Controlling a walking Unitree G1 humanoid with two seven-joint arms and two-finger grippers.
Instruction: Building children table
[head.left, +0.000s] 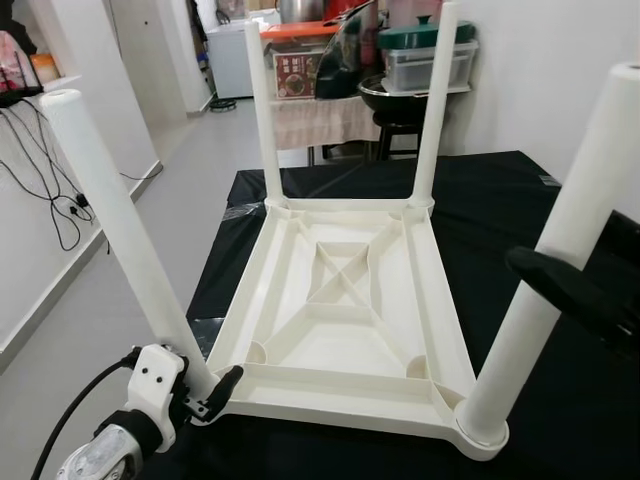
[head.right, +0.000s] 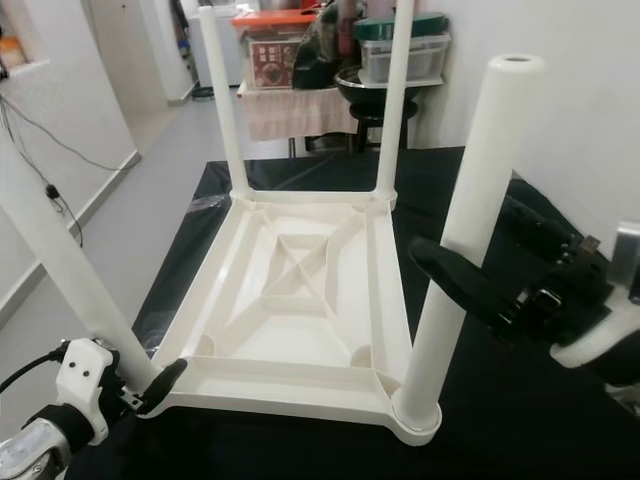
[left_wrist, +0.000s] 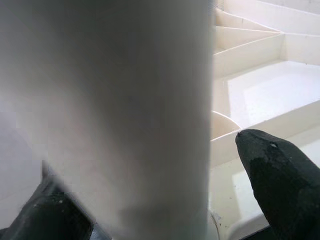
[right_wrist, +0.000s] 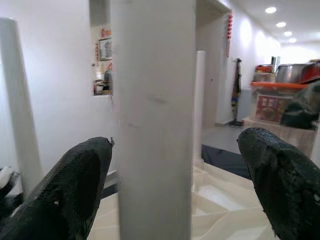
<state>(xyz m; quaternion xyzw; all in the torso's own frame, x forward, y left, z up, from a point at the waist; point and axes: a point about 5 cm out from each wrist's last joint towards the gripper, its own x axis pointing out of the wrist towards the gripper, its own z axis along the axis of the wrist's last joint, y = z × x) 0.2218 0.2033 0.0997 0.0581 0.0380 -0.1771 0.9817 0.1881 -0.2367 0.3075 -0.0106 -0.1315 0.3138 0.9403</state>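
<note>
Plastic children's table (head.left: 345, 300) lies inverted on the black tabletop (head.left: 560, 430) — likely light, stiff, slippery; left hand (head.left: 205, 395) open around its near-left leg (head.left: 120, 230) low, right hand (head.right: 490, 275) spread around the near-right leg (head.right: 465, 230).

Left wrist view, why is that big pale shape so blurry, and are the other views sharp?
Left wrist view: the table leg sits right against the lens between the left claw fingers, so it's out of focus. Right wrist view: the near leg is slightly soft. Both eye views: sharp and evenly lit.
</note>
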